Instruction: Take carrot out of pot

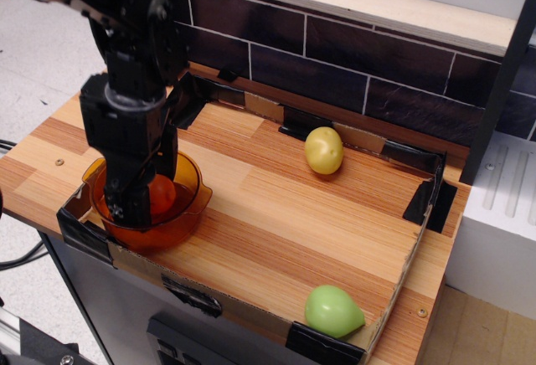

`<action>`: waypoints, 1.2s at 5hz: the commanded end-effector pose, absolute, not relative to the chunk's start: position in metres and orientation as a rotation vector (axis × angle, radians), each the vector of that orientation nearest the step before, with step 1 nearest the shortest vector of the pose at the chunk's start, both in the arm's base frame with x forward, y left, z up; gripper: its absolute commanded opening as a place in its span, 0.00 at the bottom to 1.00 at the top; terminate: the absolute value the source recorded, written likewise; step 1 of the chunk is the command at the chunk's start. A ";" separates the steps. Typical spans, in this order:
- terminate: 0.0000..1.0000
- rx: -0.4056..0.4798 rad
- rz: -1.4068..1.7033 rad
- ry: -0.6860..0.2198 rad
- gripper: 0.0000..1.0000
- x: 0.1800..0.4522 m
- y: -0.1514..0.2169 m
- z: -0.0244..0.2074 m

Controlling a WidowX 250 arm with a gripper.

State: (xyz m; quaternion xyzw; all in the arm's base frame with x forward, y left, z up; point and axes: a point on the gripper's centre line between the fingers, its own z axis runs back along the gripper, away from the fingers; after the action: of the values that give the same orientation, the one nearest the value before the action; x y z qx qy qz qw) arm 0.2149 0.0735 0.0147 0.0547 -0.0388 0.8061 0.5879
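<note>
No text, label, brand, number or sign can be read anywhere in view.

Translucent glossy plastic pot (pixel 186 204); smooth shiny carrot (pixel 160 195); wood-grain table (pixel 285 214)
</note>
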 end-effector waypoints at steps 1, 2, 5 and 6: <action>0.00 0.122 1.875 -0.131 1.00 0.216 0.073 0.013; 0.00 0.108 1.878 -0.126 0.00 0.217 0.073 0.016; 0.00 -0.076 1.973 -0.158 0.00 0.229 0.080 0.078; 0.00 -0.167 2.009 -0.204 0.00 0.235 0.066 0.095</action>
State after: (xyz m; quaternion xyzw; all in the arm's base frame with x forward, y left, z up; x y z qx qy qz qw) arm 0.2313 0.0618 0.0822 -0.0519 -0.0637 0.8433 0.5311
